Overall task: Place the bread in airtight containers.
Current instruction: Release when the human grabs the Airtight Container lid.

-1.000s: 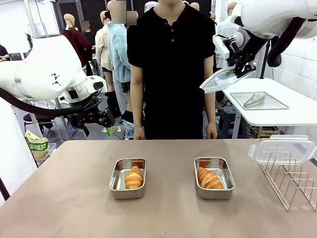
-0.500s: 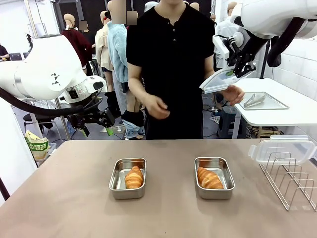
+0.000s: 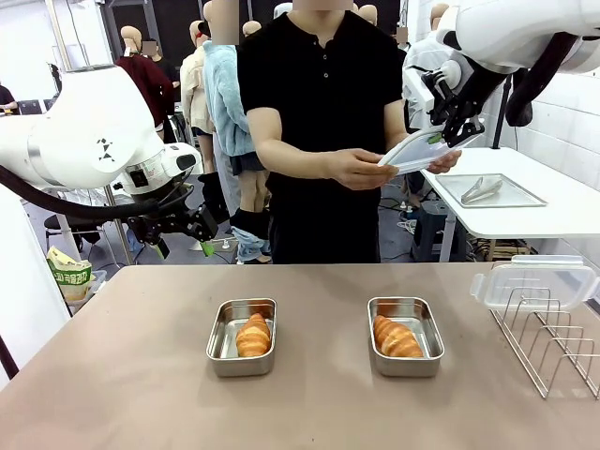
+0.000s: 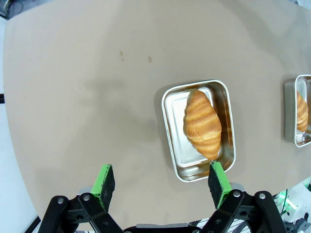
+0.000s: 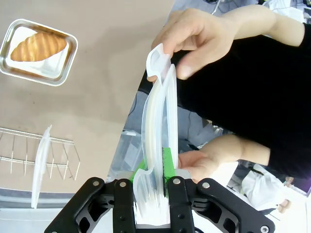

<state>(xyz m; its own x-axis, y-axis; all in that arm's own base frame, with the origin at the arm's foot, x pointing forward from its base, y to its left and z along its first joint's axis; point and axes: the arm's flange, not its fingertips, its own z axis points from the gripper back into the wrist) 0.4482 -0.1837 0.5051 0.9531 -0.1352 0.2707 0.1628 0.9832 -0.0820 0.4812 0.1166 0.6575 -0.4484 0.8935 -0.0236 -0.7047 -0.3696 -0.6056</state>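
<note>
Front view: my right gripper (image 3: 446,134) is raised high over the far right of the table (image 3: 131,375), clamped on 1 edge of a clear lid (image 3: 411,152) that slopes down toward the person (image 3: 323,94). 1 hand (image 3: 352,169) grips the lid's low end and the other hand (image 3: 442,161) sits under it near my grip. I judge this a hand-over: I hold it up and out so it can be taken. On the table the 2 tins stand open and well apart, the left tin (image 3: 241,366) with 1 roll (image 3: 253,336) inside and the right tin (image 3: 405,367) with the other roll (image 3: 397,337). The bread looks placed, and only the covers are missing. A 2nd lid (image 3: 532,281) stands upright in the wire rack (image 3: 553,352) at the table's right edge, easy to pick.

Left wrist view: my left gripper (image 4: 163,182) hangs above the table, pads spread wide with nothing between them. The left tin lies below and ahead, its roll lengthwise inside. I judge this arm parked clear so the tin's mouth is free for a lid.

Right wrist view: my jaws are pressed together on the lid's rim, green pads on either side. The person's fingers (image 5: 187,68) pinch the far corner, and the other hand is just beside my pads. The right tin with its roll lies far below, the wire rack nearby.
</note>
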